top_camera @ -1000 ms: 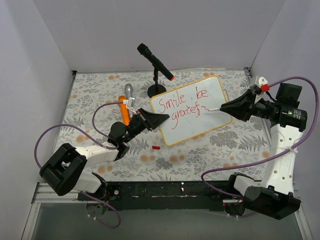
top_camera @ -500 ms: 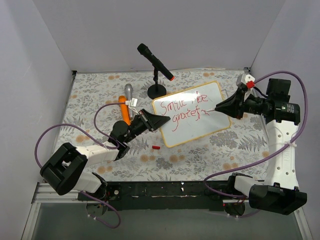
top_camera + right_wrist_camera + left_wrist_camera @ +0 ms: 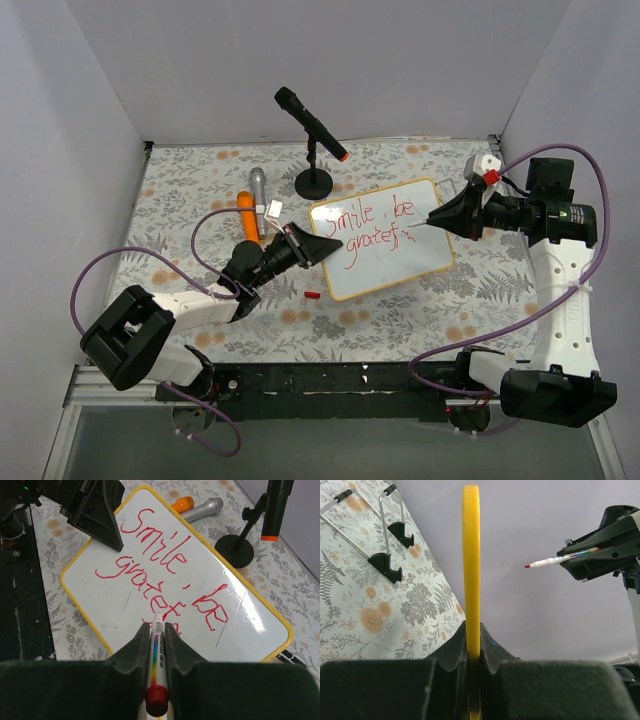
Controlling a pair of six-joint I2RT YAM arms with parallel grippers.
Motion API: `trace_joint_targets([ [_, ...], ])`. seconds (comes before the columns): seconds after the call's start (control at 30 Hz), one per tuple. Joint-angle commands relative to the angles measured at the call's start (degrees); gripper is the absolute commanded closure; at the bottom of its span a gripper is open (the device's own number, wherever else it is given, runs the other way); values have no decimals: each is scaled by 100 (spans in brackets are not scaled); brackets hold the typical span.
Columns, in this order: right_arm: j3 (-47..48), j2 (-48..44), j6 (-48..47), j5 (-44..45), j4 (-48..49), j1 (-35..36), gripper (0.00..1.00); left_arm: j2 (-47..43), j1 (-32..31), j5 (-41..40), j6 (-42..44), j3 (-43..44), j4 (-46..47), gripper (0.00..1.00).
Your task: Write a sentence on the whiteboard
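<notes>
The whiteboard (image 3: 400, 265), white with a yellow rim, is held tilted in the air over mid-table. The sentence (image 3: 372, 225) in red reads "Smile, be" over "gratef" with a small stroke after it. My left gripper (image 3: 305, 245) is shut on the board's left edge; the left wrist view shows the rim (image 3: 471, 555) edge-on between its jaws (image 3: 471, 640). My right gripper (image 3: 445, 217) is shut on a white marker (image 3: 158, 652) with a red end. The marker's tip (image 3: 527, 566) is just off the board by the last letter. The board (image 3: 100, 595) and writing (image 3: 165, 565) fill the right wrist view.
A black microphone (image 3: 312, 125) on a round-based stand (image 3: 314, 182) stands behind the board. An orange and a silver handheld microphone (image 3: 252, 205) lie at the back left. A small red cap (image 3: 311, 295) lies in front of the board. White walls enclose the floral table.
The left gripper has shifted and turned the board a little to the right. The right arm has come down and drawn the marker tip back from the writing. A small stroke after "gratef" was already there.
</notes>
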Motion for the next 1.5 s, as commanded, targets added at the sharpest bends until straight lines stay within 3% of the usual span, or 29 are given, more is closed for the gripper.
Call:
trace_joint_targets([
  [0.0, -163, -63, -138, 86, 15, 19, 99, -255, -58, -153, 25, 275, 578, 100],
  [0.67, -497, -195, -490, -178, -116, 19, 99, -263, -251, -364, 131, 2, 1071, 100],
  [1.47, -743, -362, -33, -2, 253, -86, 99, -334, -242, -505, 96, -94, 1080, 100],
])
